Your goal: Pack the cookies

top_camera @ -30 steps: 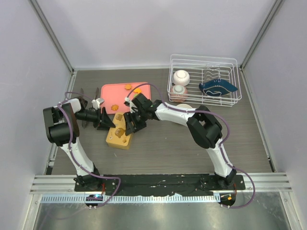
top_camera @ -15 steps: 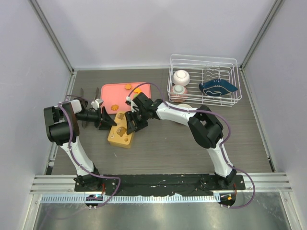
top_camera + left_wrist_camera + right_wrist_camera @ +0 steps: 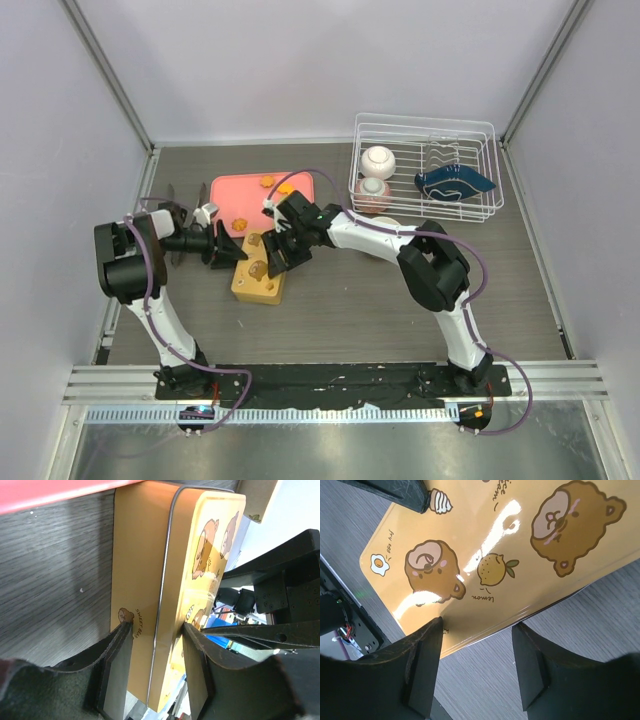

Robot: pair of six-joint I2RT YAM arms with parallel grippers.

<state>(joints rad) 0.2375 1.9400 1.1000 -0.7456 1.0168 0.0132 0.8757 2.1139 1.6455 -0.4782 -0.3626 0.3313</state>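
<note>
Cookies (image 3: 267, 181), small orange discs, lie on pink tray (image 3: 228, 195) beyond left hand (image 3: 238, 255) at yellow bear-printed tin (image 3: 255, 285); right hand (image 3: 270, 262) spread open above it.

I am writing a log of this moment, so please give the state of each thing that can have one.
yellow tin: lid on, closed.
left gripper: part open at the tin's corner.
right gripper: open, over the tin's lid.
cookies: loose on the pink tray, not packed.
</note>
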